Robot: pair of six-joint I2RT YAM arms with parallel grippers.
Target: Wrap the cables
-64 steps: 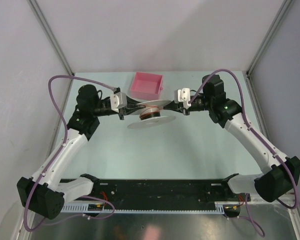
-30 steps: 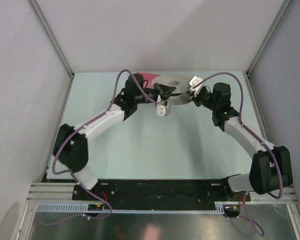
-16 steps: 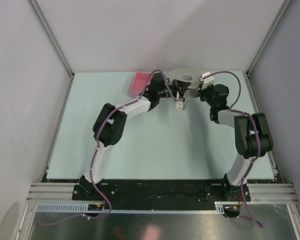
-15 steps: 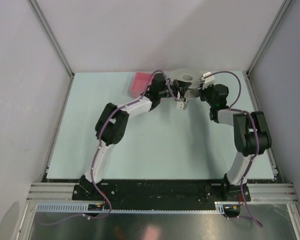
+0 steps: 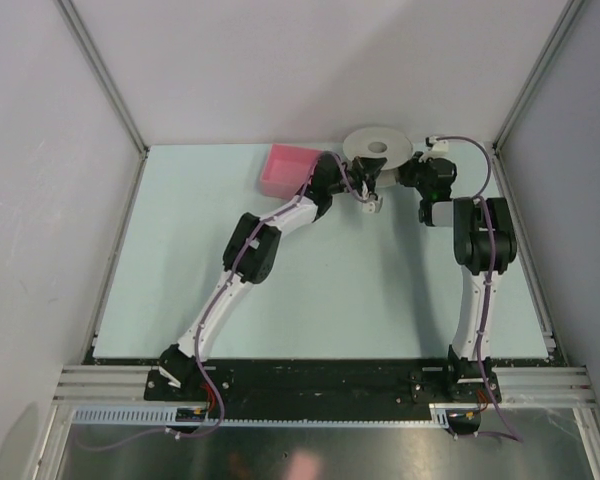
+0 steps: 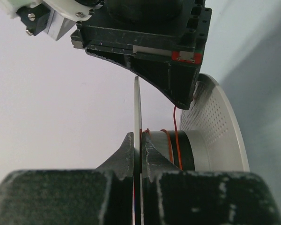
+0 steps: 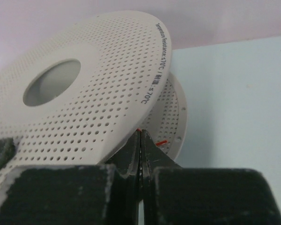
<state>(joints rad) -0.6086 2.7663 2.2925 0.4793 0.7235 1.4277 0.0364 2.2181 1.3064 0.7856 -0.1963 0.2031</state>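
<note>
My right end effector holds a cable end, and my left end effector [image 6: 138, 149] is clamped on a thin flange of the white perforated spool [image 6: 216, 125]. Just beyond my left end effector, the cables [image 6: 170, 146], hair-thin and reddish-orange, loop loosely round its hub [image 6: 189, 151].

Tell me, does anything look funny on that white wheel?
Yes. One strand of the orange wire stands straight up off the hub of the spool instead of lying flat with the other turns.

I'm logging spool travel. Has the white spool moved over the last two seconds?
Yes. The white spool went from the near side of the pink bin to its right, up at the table far edge.
</note>
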